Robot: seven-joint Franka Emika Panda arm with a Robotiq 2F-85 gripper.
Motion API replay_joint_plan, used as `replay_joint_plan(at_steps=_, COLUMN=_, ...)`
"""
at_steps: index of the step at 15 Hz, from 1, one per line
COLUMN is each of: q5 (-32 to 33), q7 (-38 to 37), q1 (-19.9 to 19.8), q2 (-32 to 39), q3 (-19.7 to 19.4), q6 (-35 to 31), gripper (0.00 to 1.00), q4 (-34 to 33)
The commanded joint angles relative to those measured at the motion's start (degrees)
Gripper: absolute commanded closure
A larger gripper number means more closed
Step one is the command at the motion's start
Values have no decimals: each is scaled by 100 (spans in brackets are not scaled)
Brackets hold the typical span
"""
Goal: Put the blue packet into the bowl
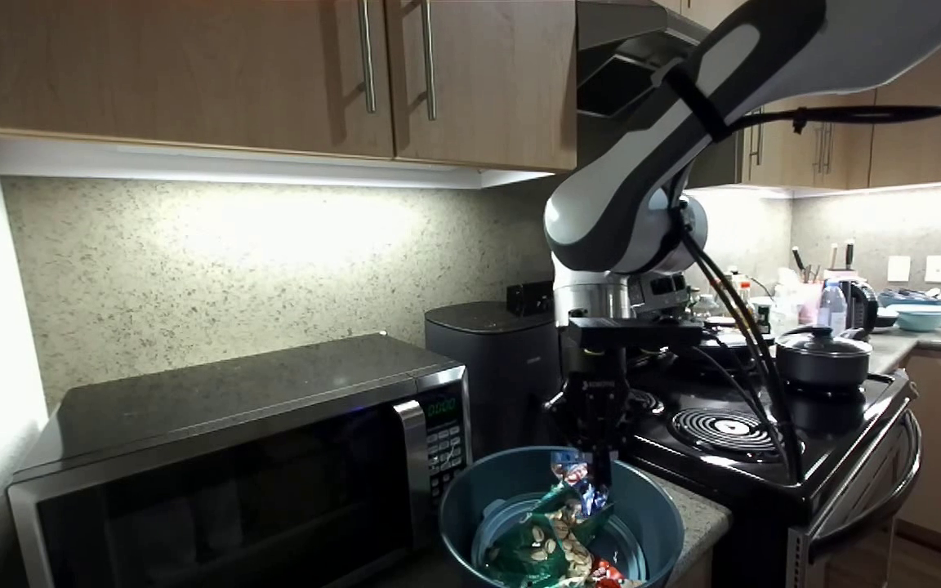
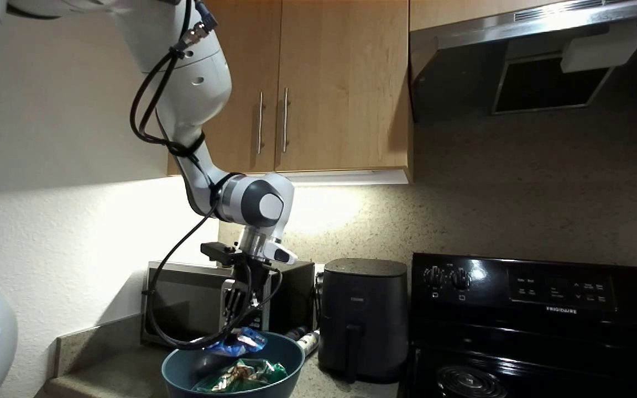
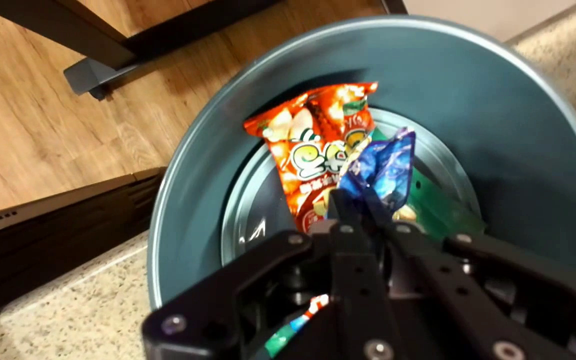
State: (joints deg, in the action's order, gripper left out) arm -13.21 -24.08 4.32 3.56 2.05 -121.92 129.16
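While the arm (image 1: 626,196) reaches over the deep teal bowl (image 3: 533,160), the gripper (image 3: 360,202) points down with its fingers pressed together on the blue packet (image 3: 385,170), pinching one end of it. In the wrist view, the blue packet shows inside the round of the rim, over a printed red packet (image 3: 313,150) and a green packet (image 3: 440,212) that lie in the bowl; whether it touches them, I cannot tell. The green packet is partly hidden behind the blue one. The bowl stands at the edge of a speckled counter (image 3: 68,300), near the microwave (image 1: 234,490). In both exterior views, a dark air fryer (image 2: 364,320) stands beside the microwave, and a black stove (image 1: 732,474) adjoins the counter. A lidded pot (image 1: 822,359) sits on the stove in an exterior view, and wooden cupboards (image 1: 274,73) hang above the microwave.
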Motion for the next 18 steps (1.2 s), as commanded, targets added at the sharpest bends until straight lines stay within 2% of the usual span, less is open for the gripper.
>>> replay_joint_plan(at_steps=1, q5=-213, q7=588, q1=-62, q2=392, q3=51, q6=410, gripper=92, q4=-292)
replay_joint_plan(at_steps=3, q5=-147, q7=695, q1=-75, q2=641, q3=33, q6=464, gripper=92, q4=-446)
replay_joint_plan(at_steps=4, q5=-100, q7=699, q1=-79, q2=747, q3=18, q6=413, gripper=68, q4=-503)
replay_joint_plan(at_steps=6, q5=-93, q7=737, q1=-96, q2=914, q3=2, q6=417, gripper=65, q4=-635)
replay_joint_plan(at_steps=11, q5=-37, q7=763, q1=-105, q2=1069, q3=-65, q6=333, gripper=33, q4=-801)
replay_joint_plan(at_steps=15, q5=-11, q7=372, q1=-109, q2=764, q3=-224, q6=6, gripper=8, q4=-623)
replay_joint_plan(at_steps=16, q5=-31, q7=538, q1=-83, q2=1007, q3=-169, q6=161, gripper=26, q4=-791)
replay_joint_plan(at_steps=18, q5=-29, q7=521, q1=-108, q2=941, q3=-220, q6=121, gripper=13, q4=-791)
